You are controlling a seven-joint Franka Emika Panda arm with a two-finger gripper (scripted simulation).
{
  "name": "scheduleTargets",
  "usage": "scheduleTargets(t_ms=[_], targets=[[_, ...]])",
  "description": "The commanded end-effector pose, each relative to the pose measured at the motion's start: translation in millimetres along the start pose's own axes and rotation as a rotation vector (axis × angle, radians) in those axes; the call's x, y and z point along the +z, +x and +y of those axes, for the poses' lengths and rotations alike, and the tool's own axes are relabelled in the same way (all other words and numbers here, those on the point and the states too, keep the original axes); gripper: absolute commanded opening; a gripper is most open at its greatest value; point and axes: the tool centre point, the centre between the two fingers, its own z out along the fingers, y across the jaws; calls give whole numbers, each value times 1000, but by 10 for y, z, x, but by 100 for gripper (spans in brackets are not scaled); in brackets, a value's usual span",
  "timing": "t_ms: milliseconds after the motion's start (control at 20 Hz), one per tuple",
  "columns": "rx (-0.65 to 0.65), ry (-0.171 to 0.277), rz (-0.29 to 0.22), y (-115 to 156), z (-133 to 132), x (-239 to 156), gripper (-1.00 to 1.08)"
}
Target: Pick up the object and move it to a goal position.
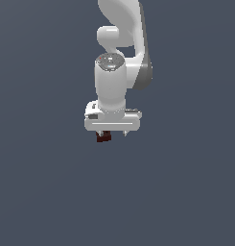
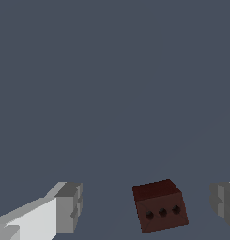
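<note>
The hand is spread wide and holds nothing. In the wrist view the dark red-brown block sits between the two fingers, touching neither and off-centre, nearer one finger than the other. Its face shows three small holes. In the exterior view the block peeks out under the hand toward that view's left, resting on the grey desk. The fingers are mostly hidden there, and no goal marker is visible.

Small dark red-brown block, three round holes along one face, slightly tilted, between spread gripper fingers, touching neither, off-centre.
</note>
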Motion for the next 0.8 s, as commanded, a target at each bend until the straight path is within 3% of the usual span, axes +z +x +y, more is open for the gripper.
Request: scheduleTargets(t_ms=[0, 400, 750], targets=[[0, 0, 0, 0, 0, 0, 100], [-23, -21, 33, 80, 160, -162, 100], [-13, -21, 33, 75, 165, -156, 100]])
